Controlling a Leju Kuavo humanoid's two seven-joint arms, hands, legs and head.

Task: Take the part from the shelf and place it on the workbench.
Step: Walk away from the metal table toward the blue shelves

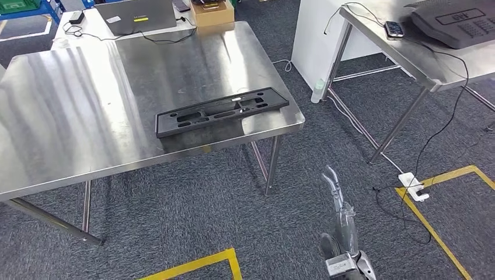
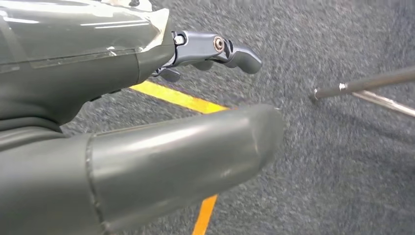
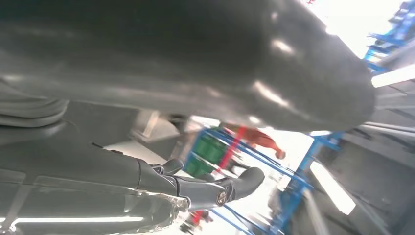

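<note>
Part (image 1: 221, 110): long black plastic bracket, lying flat on the steel desk (image 1: 70, 99), near the desk's front right corner, one end close to the right edge. Already off the shelf and set down, so placing judged done; release and withdrawal the step in hand, or finished. Right hand (image 1: 337, 195): low beyond the desk's front edge, well apart from the part, over grey carpet, fingers (image 3: 230, 187) extended and apart, holding nothing. Left hand (image 2: 147, 122): seen in its wrist view above carpet and a yellow floor line (image 2: 181, 98), thumb and fingers (image 2: 220, 51) stretched out, empty. Behind the part, at the desk's far edge: laptop (image 1: 137, 16) and cardboard box (image 1: 213, 11). To the desk's right, a second steel table (image 1: 420, 64) carrying a phone (image 1: 394, 28) and a dark moulded panel (image 1: 461, 23). Next move, as a judgement: little left beyond keeping both arms clear of the desk, perhaps checking that the part sits fully supported and does not overhang the corner.
</note>
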